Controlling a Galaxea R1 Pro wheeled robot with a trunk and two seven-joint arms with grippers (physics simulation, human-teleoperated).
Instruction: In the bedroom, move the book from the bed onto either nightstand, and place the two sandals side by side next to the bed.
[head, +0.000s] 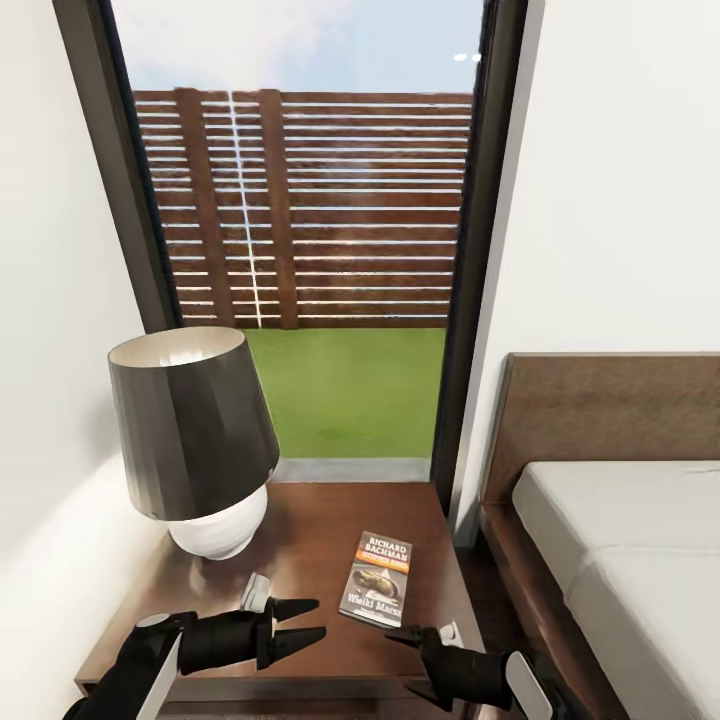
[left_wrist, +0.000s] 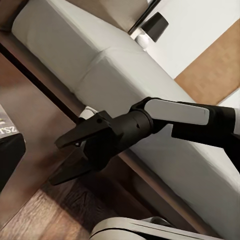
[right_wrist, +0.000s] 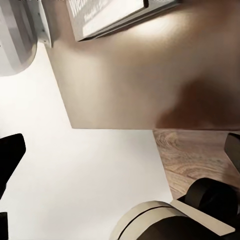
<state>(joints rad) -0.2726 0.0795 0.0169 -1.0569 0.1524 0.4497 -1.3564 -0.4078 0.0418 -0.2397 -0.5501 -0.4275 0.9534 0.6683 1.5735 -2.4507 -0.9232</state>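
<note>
The book (head: 377, 578) lies flat and face up on the nightstand (head: 310, 530), toward its front right part, its "RICHARD BACHMAN" lettering legible in the head view; judged from how it sits, the book step looks done. It appears to be a thin paperback, so it would likely be light and somewhat floppy, with a smooth cover that could slide on the glossy wood; lying flush, it offers little edge to pinch, and the better hold would probably be across the spine or a long edge after nudging it over the nightstand's rim. The right end effector (head: 415, 660) hovers just in front of the book's near corner, fingers spread apart and holding nothing. The left end effector (head: 300, 622) hangs over the nightstand's front left area, fingers likewise parted and empty, close to a small white object (head: 257, 592) whose nature is hard to tell. A lamp (head: 195, 450) with a dark shade and white base stands at the nightstand's back left. To the right is the bed (head: 620, 540), its pale mattress in a dark wooden frame, and behind is the tall window (head: 310, 200).
</note>
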